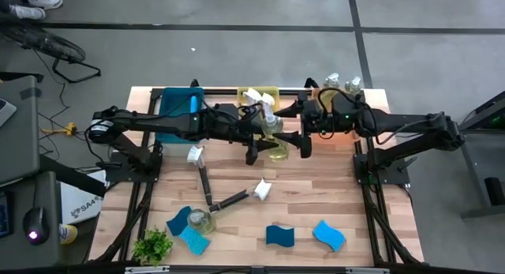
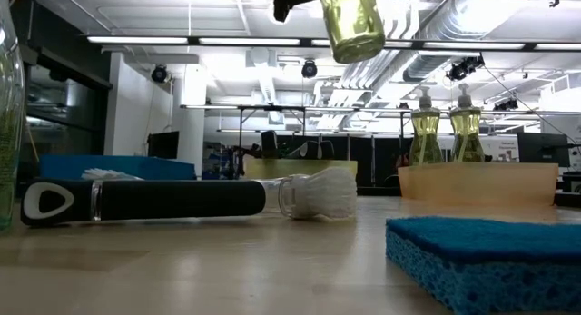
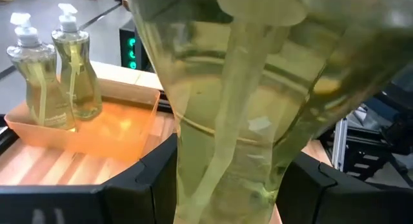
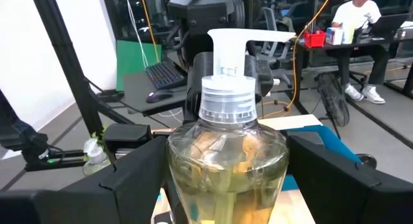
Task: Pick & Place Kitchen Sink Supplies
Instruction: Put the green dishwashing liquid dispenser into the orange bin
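A clear bottle of yellow-green liquid (image 1: pixel 274 140) with a pale pump top (image 4: pixel 231 46) hangs high over the middle of the table; it also shows in the low view (image 2: pixel 354 24). My left gripper (image 1: pixel 262 140) reaches in from the table's left and is shut on it. My right gripper (image 1: pixel 297 130) comes level from the right, and its fingers (image 4: pixel 129 185) stand open on either side of the bottle's upper body. On the table lie two black-handled brushes (image 1: pixel 203 175) (image 1: pixel 237 199), several blue sponges (image 1: pixel 280 235) and another bottle (image 1: pixel 201 220). My left gripper pinches the bottle's body (image 3: pixel 226 179) between its two fingers (image 3: pixel 139 185), coming level from the table's left. The bottle is lifted well clear of the table and stands roughly upright, pump top up. My right gripper's fingers stand close beside the bottle's shoulder (image 4: pixel 193 146); I cannot tell whether they touch it.
An orange bin (image 1: pixel 316 94) at the far right holds two bottles (image 3: pixel 32 75) (image 3: pixel 76 69). A yellow bin (image 1: pixel 272 91) with white brush heads and a blue bin (image 1: pixel 180 104) stand along the far edge. A small green plant (image 1: pixel 152 246) sits at the near left corner.
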Controlling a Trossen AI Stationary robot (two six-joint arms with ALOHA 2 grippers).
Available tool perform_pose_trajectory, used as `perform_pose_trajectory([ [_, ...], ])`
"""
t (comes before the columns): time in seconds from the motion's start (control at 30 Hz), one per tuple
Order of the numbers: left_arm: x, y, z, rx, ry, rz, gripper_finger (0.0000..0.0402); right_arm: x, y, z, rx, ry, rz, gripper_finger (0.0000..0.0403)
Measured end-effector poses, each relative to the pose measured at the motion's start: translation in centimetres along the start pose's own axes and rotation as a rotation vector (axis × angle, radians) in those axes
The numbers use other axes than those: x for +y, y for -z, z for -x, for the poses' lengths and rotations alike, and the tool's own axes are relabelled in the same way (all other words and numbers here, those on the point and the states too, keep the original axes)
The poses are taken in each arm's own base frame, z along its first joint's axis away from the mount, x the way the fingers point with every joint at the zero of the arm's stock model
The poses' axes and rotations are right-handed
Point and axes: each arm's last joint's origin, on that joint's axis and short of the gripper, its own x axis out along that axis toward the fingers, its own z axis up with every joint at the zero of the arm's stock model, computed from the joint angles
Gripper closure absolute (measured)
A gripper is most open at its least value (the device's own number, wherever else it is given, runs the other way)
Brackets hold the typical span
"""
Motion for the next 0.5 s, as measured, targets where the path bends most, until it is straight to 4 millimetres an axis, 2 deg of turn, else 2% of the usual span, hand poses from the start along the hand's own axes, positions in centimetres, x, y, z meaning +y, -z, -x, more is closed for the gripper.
perform_pose_trajectory([
  [0.27,-0.04,0.01,-0.02,0.001,0.014,-0.004,0.0215,-0.03,0.15,-0.52,-0.007,-0.007,0.002,0.0094],
  [0.5,-0.08,0.15,-0.09,0.015,0.035,-0.004,0.0215,0.03,0.48,-0.65,0.023,-0.034,0.003,0.0063],
])
